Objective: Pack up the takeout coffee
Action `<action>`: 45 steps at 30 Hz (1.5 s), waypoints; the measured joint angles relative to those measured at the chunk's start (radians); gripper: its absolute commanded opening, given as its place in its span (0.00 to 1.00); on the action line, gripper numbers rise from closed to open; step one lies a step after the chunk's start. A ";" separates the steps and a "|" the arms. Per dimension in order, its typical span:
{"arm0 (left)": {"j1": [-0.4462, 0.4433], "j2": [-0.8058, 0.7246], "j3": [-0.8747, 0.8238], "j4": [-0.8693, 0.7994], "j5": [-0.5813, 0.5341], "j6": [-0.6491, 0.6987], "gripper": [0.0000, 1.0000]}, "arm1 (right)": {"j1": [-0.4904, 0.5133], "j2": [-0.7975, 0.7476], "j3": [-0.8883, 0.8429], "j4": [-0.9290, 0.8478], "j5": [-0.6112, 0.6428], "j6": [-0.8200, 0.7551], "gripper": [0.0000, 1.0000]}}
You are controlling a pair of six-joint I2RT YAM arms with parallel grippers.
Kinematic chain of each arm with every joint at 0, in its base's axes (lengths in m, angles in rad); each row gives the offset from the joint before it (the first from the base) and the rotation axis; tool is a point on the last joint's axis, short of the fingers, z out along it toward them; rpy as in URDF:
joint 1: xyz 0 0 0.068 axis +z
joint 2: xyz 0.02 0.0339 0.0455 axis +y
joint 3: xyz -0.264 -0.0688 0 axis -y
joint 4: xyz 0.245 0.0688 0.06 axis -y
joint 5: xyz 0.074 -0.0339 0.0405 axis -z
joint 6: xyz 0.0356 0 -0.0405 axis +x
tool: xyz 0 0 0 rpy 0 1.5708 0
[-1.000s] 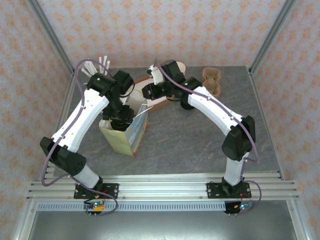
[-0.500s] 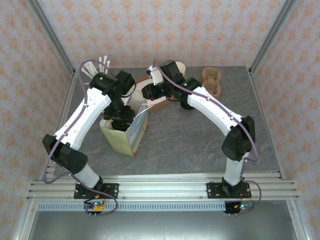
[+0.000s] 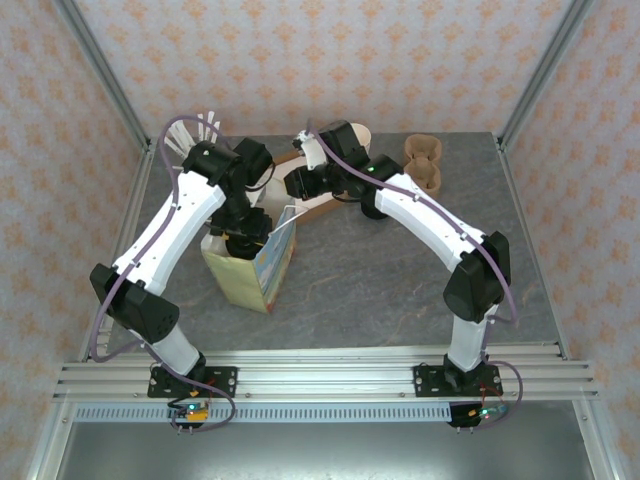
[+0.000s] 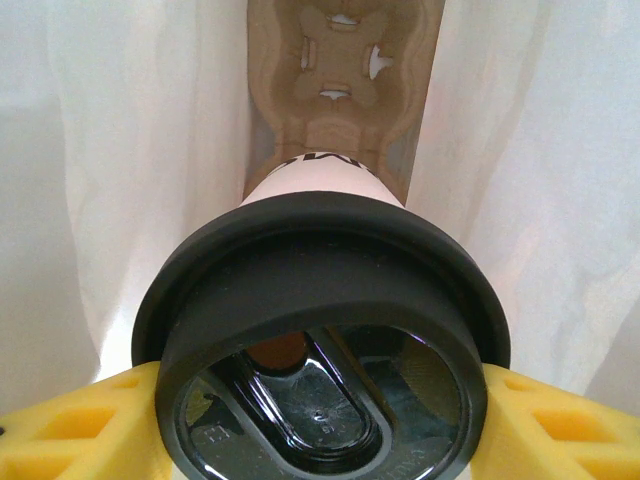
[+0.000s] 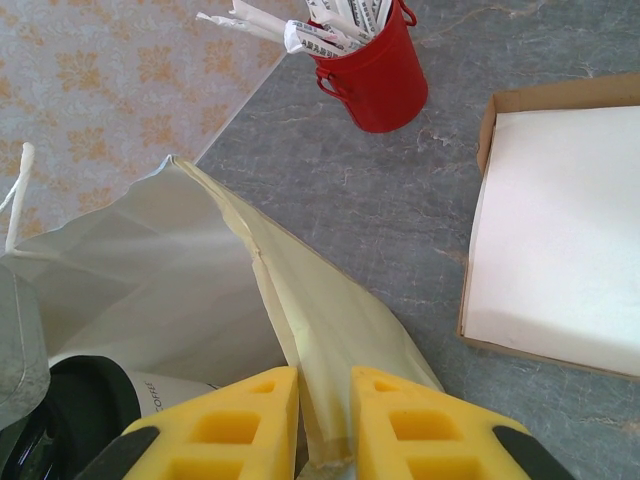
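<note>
The left end effector grips the coffee, its yellow fingers pressed to either side of the black lid. The coffee hangs upright inside the bag, with white walls close on both sides. It is above a pulp carrier at the bag's bottom. The right end effector is closed on the bag's rim, a fold of paper pinched between its fingers, which holds the mouth open. The bag stands on the surface.

The step in hand looks like seating the cup in the carrier. The descent should be straight and slow, with the cup vertical, because the well under the cup is hidden and alignment cannot be checked. The right arm should hold the rim steady without tugging, since a pull could tip the bag or narrow the mouth.

Release should wait until the base is seated. The fingers should part only a little, as the walls are close. The exit should go straight up, clear of the lid's rim, so the lid is not lifted off.
</note>
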 measured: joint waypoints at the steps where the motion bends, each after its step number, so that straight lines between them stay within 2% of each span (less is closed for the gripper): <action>1: 0.000 0.000 0.000 0.000 -0.002 0.003 0.33 | 0.000 0.000 0.000 0.000 0.000 0.000 0.21; 10: 0.000 -0.003 0.151 0.000 -0.021 0.007 0.32 | 0.000 0.000 -0.006 0.002 0.001 0.000 0.21; 17: 0.000 -0.015 0.173 0.000 -0.030 0.007 0.33 | 0.000 0.000 -0.008 0.002 0.011 -0.004 0.21; 29: 0.000 -0.072 0.056 0.000 -0.029 0.006 0.33 | 0.000 0.000 -0.008 0.006 0.019 -0.004 0.21; 45: 0.000 -0.064 -0.027 0.000 0.001 0.008 0.32 | 0.000 0.000 -0.011 0.010 0.026 -0.008 0.21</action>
